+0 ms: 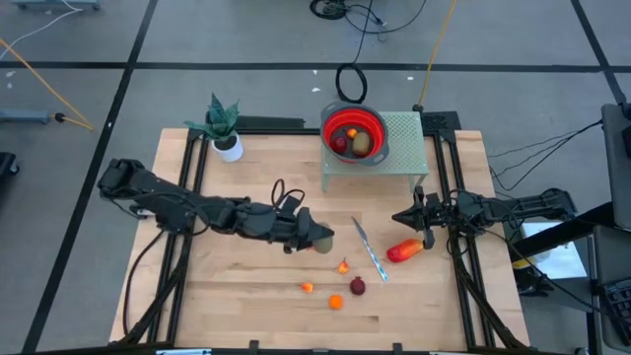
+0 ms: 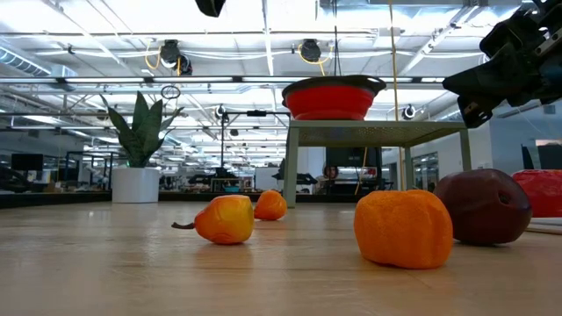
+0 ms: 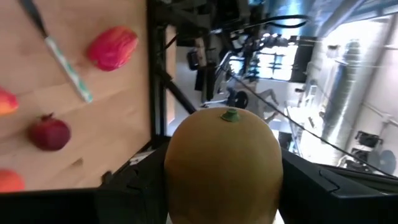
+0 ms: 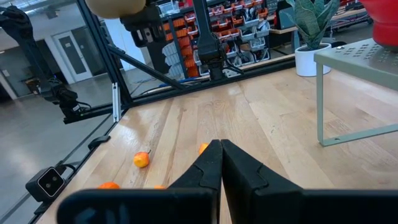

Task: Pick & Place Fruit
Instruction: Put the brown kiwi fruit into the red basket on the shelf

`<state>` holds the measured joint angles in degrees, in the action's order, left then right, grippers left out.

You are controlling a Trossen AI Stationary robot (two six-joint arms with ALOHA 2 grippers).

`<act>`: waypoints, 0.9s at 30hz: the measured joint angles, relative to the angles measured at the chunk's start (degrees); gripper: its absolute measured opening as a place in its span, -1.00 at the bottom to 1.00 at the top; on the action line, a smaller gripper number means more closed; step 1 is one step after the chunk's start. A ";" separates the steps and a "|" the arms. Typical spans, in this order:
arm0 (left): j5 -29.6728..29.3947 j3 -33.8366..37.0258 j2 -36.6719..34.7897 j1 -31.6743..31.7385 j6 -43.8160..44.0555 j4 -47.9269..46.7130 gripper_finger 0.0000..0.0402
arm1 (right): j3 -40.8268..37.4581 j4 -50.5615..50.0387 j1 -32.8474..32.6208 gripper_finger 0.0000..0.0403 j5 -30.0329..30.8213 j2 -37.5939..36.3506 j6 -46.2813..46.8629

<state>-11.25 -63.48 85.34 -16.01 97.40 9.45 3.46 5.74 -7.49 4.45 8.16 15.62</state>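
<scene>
Left pincer pinching olive-brown fruit above table; right pincer pressed together.

Two dark jointed arms — black cable looped off left arm; right tool matte black, wedge-shaped fingers.

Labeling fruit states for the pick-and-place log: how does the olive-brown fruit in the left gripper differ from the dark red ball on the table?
The olive-brown fruit is held off the wood between the left gripper's fingers; the dark red ball lies free on the table, ungripped.

The held fruit is a smooth oval with a small green stem nub; the ball is rounder and dark red.

Neither is in the red bowl yet.
</scene>
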 joint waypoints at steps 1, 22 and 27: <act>0.76 0.00 0.00 0.24 0.47 -0.48 0.11 | 0.00 0.02 0.00 -0.98 0.00 0.00 0.00; 0.04 0.02 0.13 1.67 -39.49 -6.75 0.11 | 0.00 0.01 0.01 -0.98 0.00 0.01 0.00; -3.19 0.02 0.17 1.64 -51.46 -6.61 0.11 | 0.00 0.02 0.00 -0.98 0.00 0.00 0.00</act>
<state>-14.44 -63.46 85.52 -14.37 45.94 2.84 3.46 5.76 -7.49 4.45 8.16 15.62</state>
